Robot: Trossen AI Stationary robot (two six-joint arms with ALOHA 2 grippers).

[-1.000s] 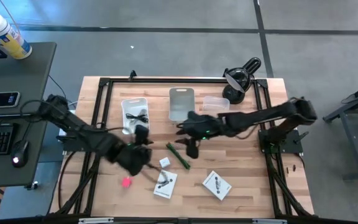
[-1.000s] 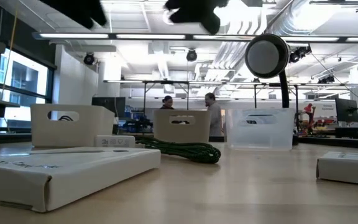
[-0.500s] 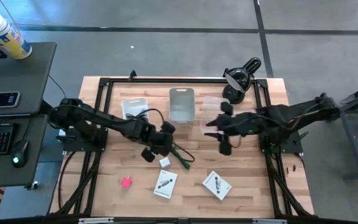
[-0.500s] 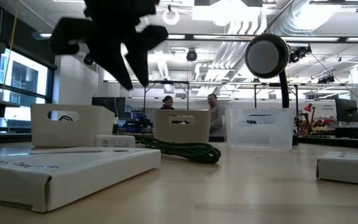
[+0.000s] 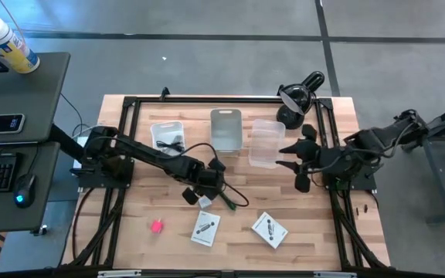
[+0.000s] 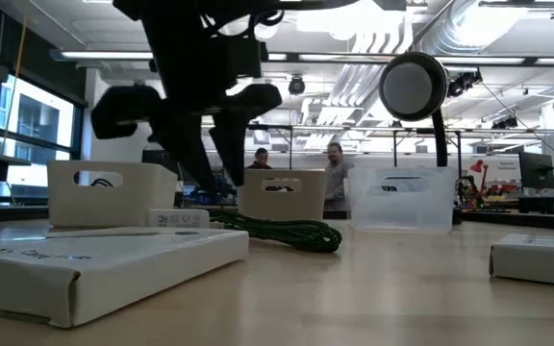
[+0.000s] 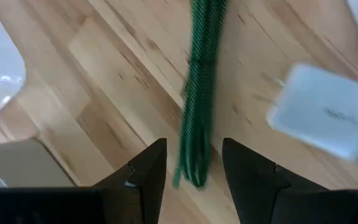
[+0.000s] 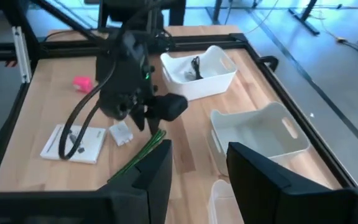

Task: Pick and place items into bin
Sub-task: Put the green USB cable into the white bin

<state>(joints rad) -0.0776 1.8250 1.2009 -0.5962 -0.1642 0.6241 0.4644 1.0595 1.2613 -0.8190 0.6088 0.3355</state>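
Observation:
A long green braided item [image 5: 226,196] lies flat on the wooden table near the middle, a white cube [image 5: 205,202] just beside it. My left gripper [image 5: 207,183] hangs open, pointing steeply down over the green item's end [image 7: 191,174], which shows between its fingers [image 7: 145,171]; I see no touch. In the low view this gripper [image 6: 214,183] is above the table top. A pink block [image 5: 157,226] and two white printed cards [image 5: 205,229] [image 5: 270,229] lie toward the near edge. My right gripper [image 5: 303,168] is open and raised near the table's right side, holding nothing.
Three bins stand in a row at the back: a white one [image 5: 168,139] holding a black cable [image 8: 196,65], a grey one [image 5: 225,129] and a clear one [image 5: 266,144]. A black desk lamp [image 5: 296,100] stands at the far right. People stand in the room beyond.
My left gripper has swung toward the table's right, come down and rolled, ending over the green item. My right gripper has drawn back from the table's middle toward the right edge and risen. No item has moved.

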